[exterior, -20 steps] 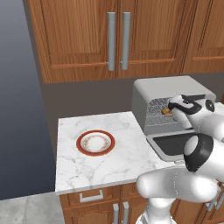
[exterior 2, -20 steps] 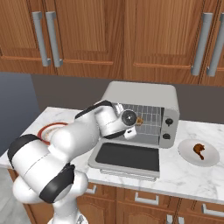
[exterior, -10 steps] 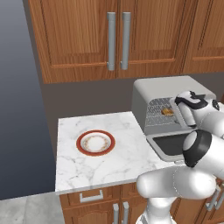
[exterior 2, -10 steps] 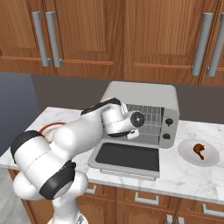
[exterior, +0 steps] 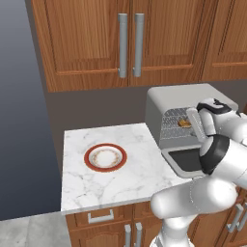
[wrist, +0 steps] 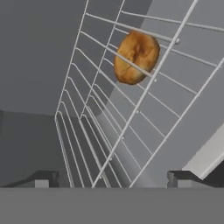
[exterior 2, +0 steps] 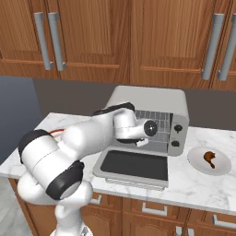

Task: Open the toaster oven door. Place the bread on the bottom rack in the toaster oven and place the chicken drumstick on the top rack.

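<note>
The gripper (wrist: 109, 177) is standing wide open with nothing between its two dark fingertips (wrist: 43, 178), which are spread far apart at the mouth of the toaster oven (exterior 2: 152, 103). Ahead of it and deeper inside, the bread (wrist: 136, 57) is lying on a wire rack; which of the two shelves it is cannot be told for certain from the hand view, though the bun is sitting clear of the fingers and untouched. In the left base view the bread (exterior: 185, 123) is showing as a golden spot just beyond the wrist. Below the hand, the toaster oven door (exterior 2: 134, 166) is hanging folded down flat. Well off to the hand's right, the chicken drumstick (exterior 2: 210, 159) is resting on a white plate (exterior 2: 223, 167). Far to the left, a red-rimmed plate (exterior: 105, 157) is sitting on the marble counter (exterior: 82, 183).
</note>
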